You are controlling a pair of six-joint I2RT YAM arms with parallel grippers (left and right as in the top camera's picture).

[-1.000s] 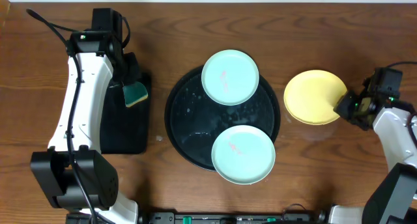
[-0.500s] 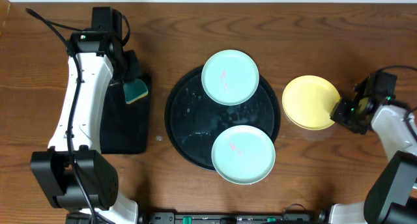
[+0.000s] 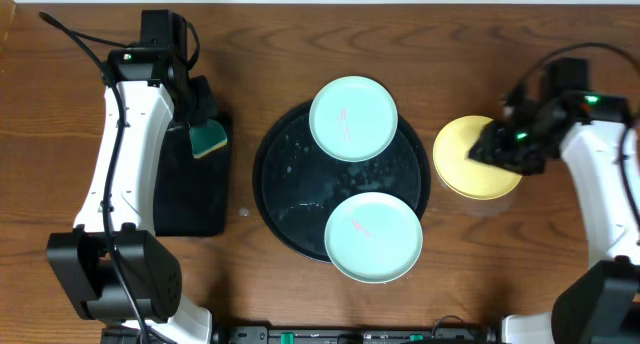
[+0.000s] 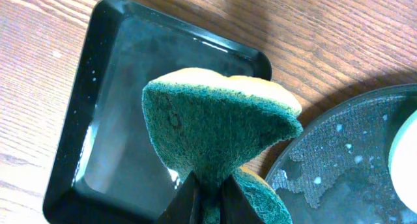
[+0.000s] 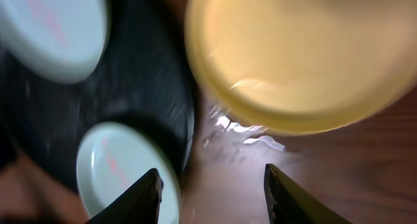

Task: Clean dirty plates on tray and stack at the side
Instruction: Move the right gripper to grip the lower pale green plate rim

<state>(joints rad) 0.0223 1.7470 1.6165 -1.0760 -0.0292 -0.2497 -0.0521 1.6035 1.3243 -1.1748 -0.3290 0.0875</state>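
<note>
Two mint green plates [image 3: 353, 118] [image 3: 373, 237] with faint red smears lie on the round black tray [image 3: 288, 179], each overhanging its rim. The pale yellow plate [image 3: 462, 159] lies on the table right of the tray. My right gripper [image 3: 492, 147] is open and empty above the yellow plate's right part. In the right wrist view the yellow plate [image 5: 300, 55] is above the spread fingers [image 5: 212, 198] and one green plate [image 5: 124, 168] is at lower left. My left gripper [image 4: 210, 201] is shut on a green-and-yellow sponge [image 4: 218, 129] over the small rectangular tray [image 4: 124, 120].
The black rectangular tray [image 3: 190, 189] lies left of the round tray. A wet patch [image 5: 244, 136] shines on the wood beside the yellow plate. Both arm bases stand at the table's front edge.
My right gripper let go of the yellow plate's right rim, opened, and moved up and left over the plate. The plate slid slightly left. The left arm has not moved.
</note>
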